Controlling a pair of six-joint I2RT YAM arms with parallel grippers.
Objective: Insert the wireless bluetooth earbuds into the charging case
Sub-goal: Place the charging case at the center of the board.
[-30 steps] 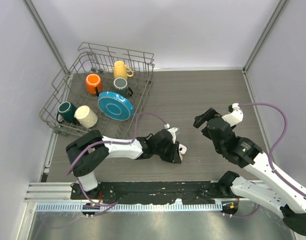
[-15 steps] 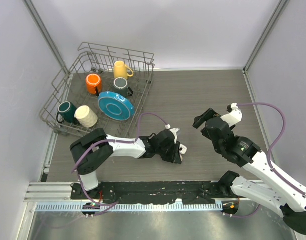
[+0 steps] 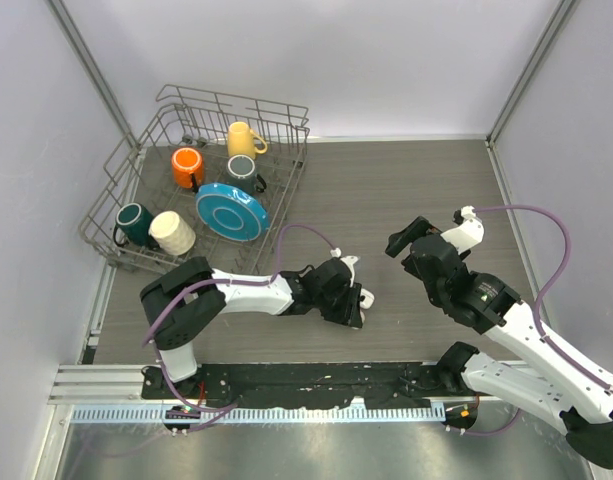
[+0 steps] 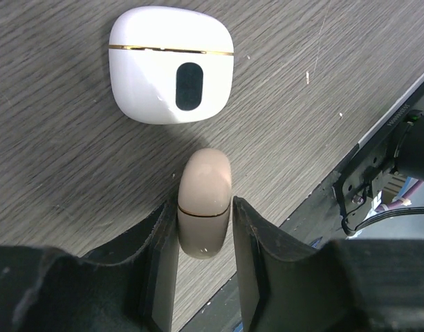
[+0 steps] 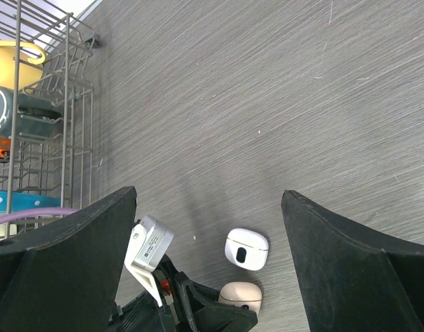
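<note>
My left gripper (image 4: 205, 207) is closed around a closed beige charging case (image 4: 204, 207) and holds it on its thin edge at the table, near the front edge. A closed white charging case (image 4: 171, 65) with a dark oval window lies flat just beyond it. Both cases also show in the right wrist view, the white one (image 5: 247, 248) and the beige one (image 5: 241, 294). In the top view the left gripper (image 3: 354, 303) sits at front centre. My right gripper (image 3: 410, 238) is wide open and empty above the table, right of the cases (image 5: 208, 194). No earbuds are in view.
A wire dish rack (image 3: 236, 100) at the back left holds several mugs and a blue plate (image 3: 232, 211); it also shows in the right wrist view (image 5: 52, 90). The black base rail (image 4: 391, 131) runs close to the beige case on the near side.
The left arm's elbow has shifted slightly right, with the gripper staying round the beige case. The right arm has barely moved.
</note>
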